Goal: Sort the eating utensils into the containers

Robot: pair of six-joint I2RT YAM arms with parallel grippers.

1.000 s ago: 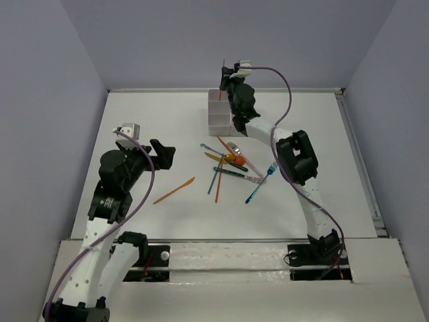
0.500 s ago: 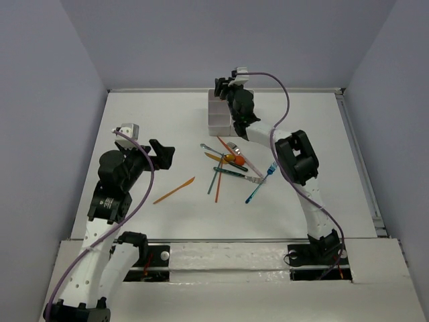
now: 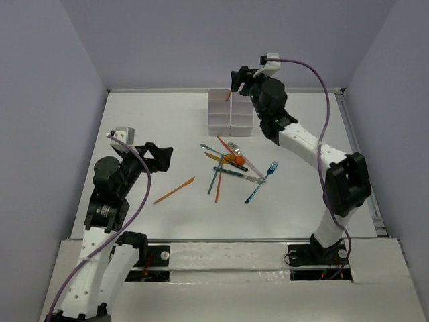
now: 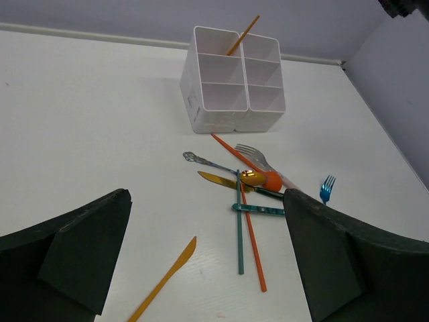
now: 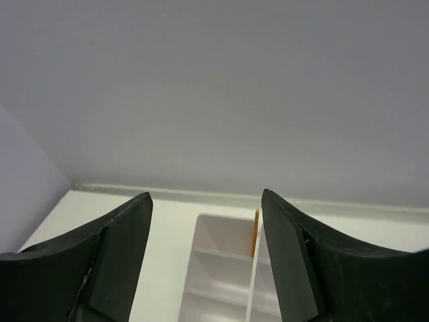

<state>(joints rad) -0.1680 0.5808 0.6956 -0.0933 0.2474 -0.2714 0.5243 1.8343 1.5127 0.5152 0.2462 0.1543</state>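
Note:
The white containers (image 3: 230, 114) stand at the back of the table. One orange stick (image 3: 229, 96) leans in a rear compartment, also seen in the left wrist view as the orange stick (image 4: 242, 35). My right gripper (image 3: 240, 75) hovers just above and behind the containers (image 5: 224, 268), open, with nothing between its fingers and the orange stick (image 5: 255, 235) below it. Several eating utensils (image 3: 231, 164) lie crossed mid-table: an orange chopstick (image 4: 251, 241), a teal stick (image 4: 239, 235), an orange-bowled spoon (image 4: 268, 180), a silver fork (image 4: 253, 155). My left gripper (image 3: 157, 155) is open and empty, left of the pile.
An orange knife (image 3: 174, 190) lies alone left of the pile, below my left gripper (image 4: 206, 221). A blue fork (image 3: 261, 182) lies at the pile's right side. Grey walls enclose the table on three sides.
My right gripper opened and let go of the orange stick, which now stands in the rear compartment. The right arm rose and swung right. The left arm shifted slightly.

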